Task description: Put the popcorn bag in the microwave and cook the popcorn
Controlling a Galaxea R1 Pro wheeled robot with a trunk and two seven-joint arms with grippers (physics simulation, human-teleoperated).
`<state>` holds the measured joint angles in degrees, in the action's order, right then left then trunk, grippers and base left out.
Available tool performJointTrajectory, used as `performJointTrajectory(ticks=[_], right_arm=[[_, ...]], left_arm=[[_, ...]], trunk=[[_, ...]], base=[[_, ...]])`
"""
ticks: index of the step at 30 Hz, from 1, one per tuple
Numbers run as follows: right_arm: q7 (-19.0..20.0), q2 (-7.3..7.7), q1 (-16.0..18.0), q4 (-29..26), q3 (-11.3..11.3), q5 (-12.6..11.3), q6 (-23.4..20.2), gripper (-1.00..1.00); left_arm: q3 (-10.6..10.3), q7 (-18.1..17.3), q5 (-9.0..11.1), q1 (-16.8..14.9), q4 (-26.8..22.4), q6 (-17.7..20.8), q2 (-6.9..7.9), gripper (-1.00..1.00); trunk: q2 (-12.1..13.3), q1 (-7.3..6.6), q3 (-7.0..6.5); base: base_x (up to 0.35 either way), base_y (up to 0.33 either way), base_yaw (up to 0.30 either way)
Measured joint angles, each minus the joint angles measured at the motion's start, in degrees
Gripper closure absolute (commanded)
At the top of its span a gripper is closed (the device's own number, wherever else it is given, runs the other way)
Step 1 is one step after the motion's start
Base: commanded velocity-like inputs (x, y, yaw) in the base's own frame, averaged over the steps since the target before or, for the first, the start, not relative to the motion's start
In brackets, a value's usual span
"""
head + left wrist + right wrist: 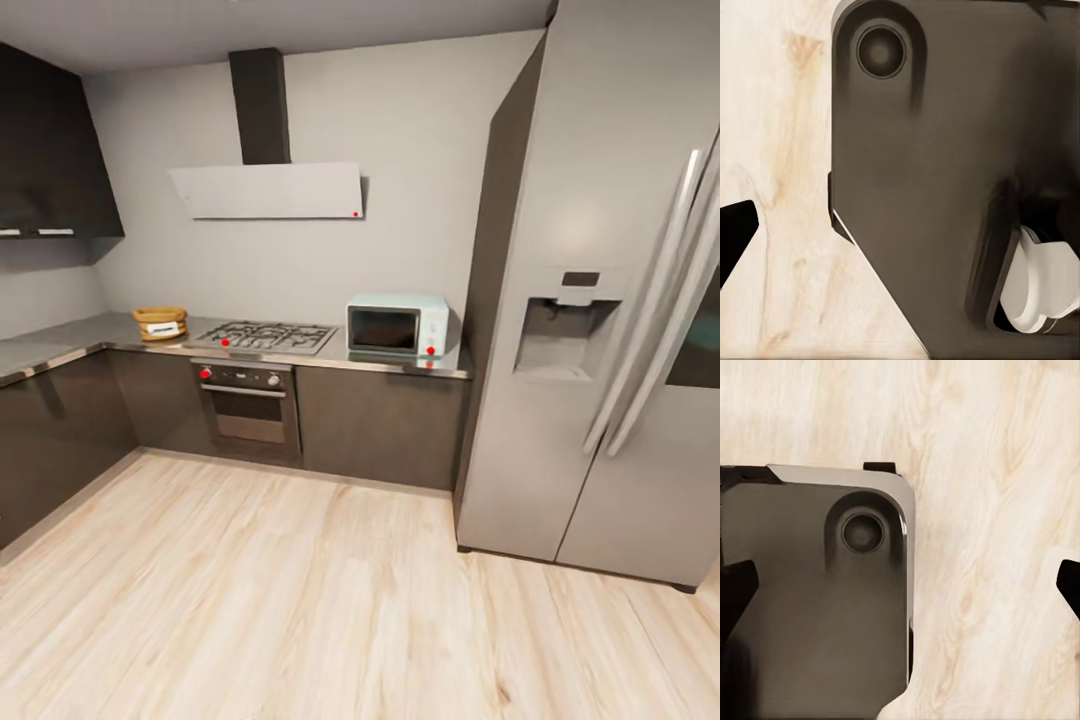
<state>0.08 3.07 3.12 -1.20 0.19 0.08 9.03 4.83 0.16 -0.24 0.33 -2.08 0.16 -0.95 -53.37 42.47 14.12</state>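
Observation:
The popcorn bag (160,322), a squat tan sack with a white label, stands on the steel countertop (60,348) at the far left of the back run, beside the hob. The mint-blue microwave (397,325) sits at that run's right end with its dark door closed. No popcorn can be made out at this distance. In the right wrist view my right gripper (900,589) is open and empty, with black fingertips (736,592) at both edges above floor and my dark base. In the left wrist view one black fingertip (735,234) of my left gripper sits far out at the edge, nothing held.
A gas hob (265,337) over a built-in oven (245,405) lies between bag and microwave. A tall steel fridge (600,350) fills the right side. Dark cabinets (50,440) run down the left wall. Pale wood floor (300,600) stretches between me and the counter.

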Motion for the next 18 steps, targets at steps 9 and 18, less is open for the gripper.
performJointTrajectory(ticks=[9, 18], right_arm=[[0.08, 0.00, 0.00, 0.00, 0.05, 0.00, 0.00, -1.00], [0.02, 0.01, 0.00, 0.00, 0.05, 0.00, 0.00, -1.00]], left_arm=[[0.00, 0.00, 0.00, 0.00, 0.00, 0.00, -0.03, -1.00], [0.16, 0.00, 0.00, 0.03, 0.00, 0.00, 0.55, -1.00]], trunk=[[3.60, -2.00, -1.61], [7.22, -3.98, -3.23]], base=[[0.306, 0.000, 0.010], [0.340, 0.000, 0.000]])
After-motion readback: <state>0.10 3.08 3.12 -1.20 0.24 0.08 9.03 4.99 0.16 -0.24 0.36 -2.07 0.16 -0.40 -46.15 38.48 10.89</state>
